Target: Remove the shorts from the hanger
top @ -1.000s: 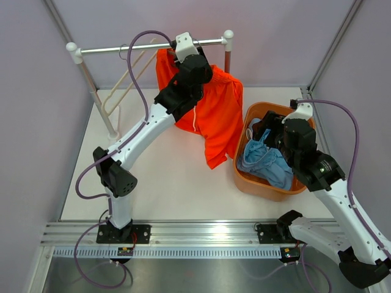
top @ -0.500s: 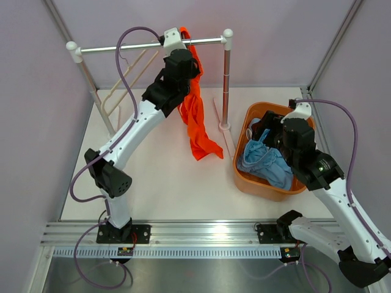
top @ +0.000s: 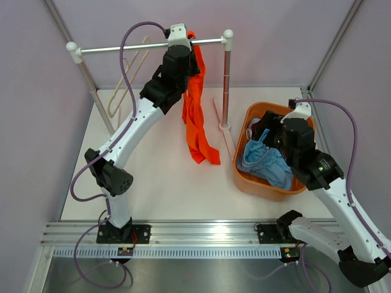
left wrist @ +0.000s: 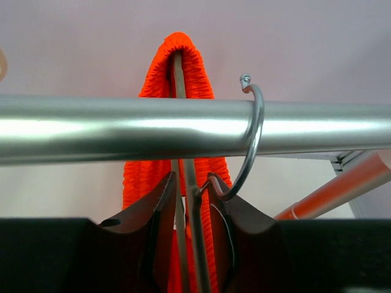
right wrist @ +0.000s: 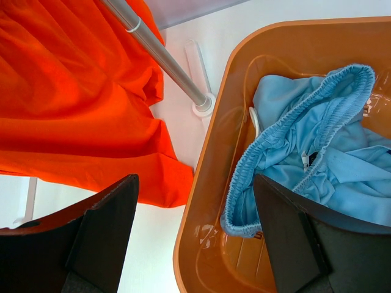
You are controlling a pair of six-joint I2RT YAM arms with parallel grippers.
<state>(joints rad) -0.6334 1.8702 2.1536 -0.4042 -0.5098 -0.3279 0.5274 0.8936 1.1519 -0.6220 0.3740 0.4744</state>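
Observation:
The bright orange shorts (top: 195, 116) hang edge-on from a wire hanger (left wrist: 253, 131) hooked over the metal rail (top: 122, 47). My left gripper (top: 186, 46) is up at the rail, slightly open around the hanger's neck wires (left wrist: 190, 201) just under the hook. In the left wrist view the orange waistband (left wrist: 177, 67) rises behind the rail (left wrist: 91, 128). The light blue shorts (top: 267, 162) lie in the orange basket (top: 247, 183). My right gripper (top: 269, 131) hovers over the basket, open and empty (right wrist: 195, 238), above the basket's rim (right wrist: 201, 201) beside the blue shorts (right wrist: 317, 140).
One bare wooden hanger hangs toward the rail's left end. The rack's right post (top: 226, 79) stands on a foot (top: 225, 126) between the orange shorts and the basket; the post also shows in the right wrist view (right wrist: 159, 52). Walls enclose the table on three sides.
My left gripper has turned the hanger on the rail, so the orange shorts went from spread wide to hanging narrow and edge-on. The right arm has not moved.

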